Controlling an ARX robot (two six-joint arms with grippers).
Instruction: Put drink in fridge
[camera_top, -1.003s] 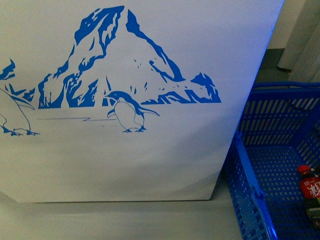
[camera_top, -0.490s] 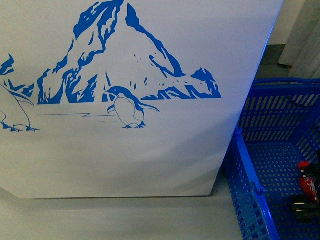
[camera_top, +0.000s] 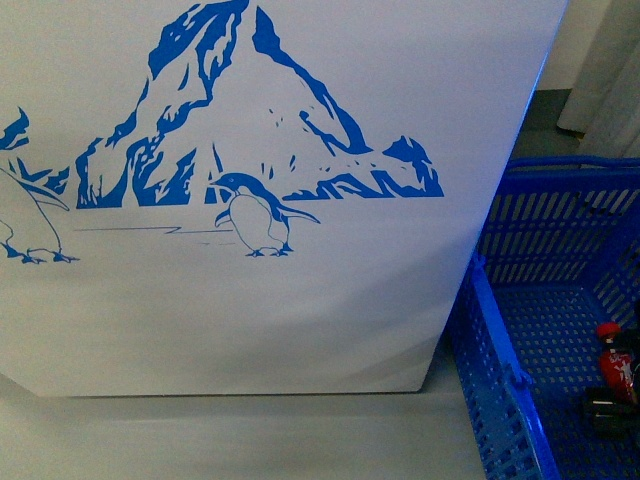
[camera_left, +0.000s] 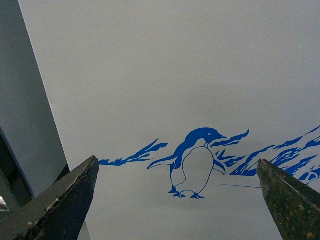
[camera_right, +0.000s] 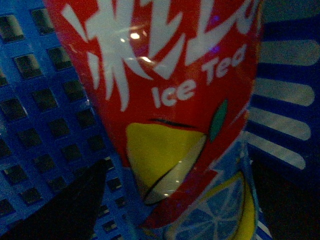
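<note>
The fridge (camera_top: 300, 300) fills most of the front view as a white wall with a blue mountain and penguin print. The drink (camera_top: 612, 362), a small bottle with a red cap and red label, stands in the blue basket at the far right. My right gripper (camera_top: 606, 410) shows there as a dark shape low against the bottle. In the right wrist view the drink's red "Ice Tea" label (camera_right: 170, 100) fills the picture between my open right gripper's (camera_right: 175, 200) fingers; two dark fingers show. My left gripper (camera_left: 177, 161) is open and empty, facing the fridge's penguin print (camera_left: 195, 165).
The blue plastic shopping basket (camera_top: 500, 380) stands on the grey floor (camera_top: 250, 440) right beside the fridge's corner. Pale curtains (camera_top: 600, 70) hang behind it at the far right. A grey edge (camera_left: 30, 125) borders the fridge wall in the left wrist view.
The front view has shifted slightly. My right gripper has come in around the drink in the basket and now covers its lower part. Little differs over the last half second.
</note>
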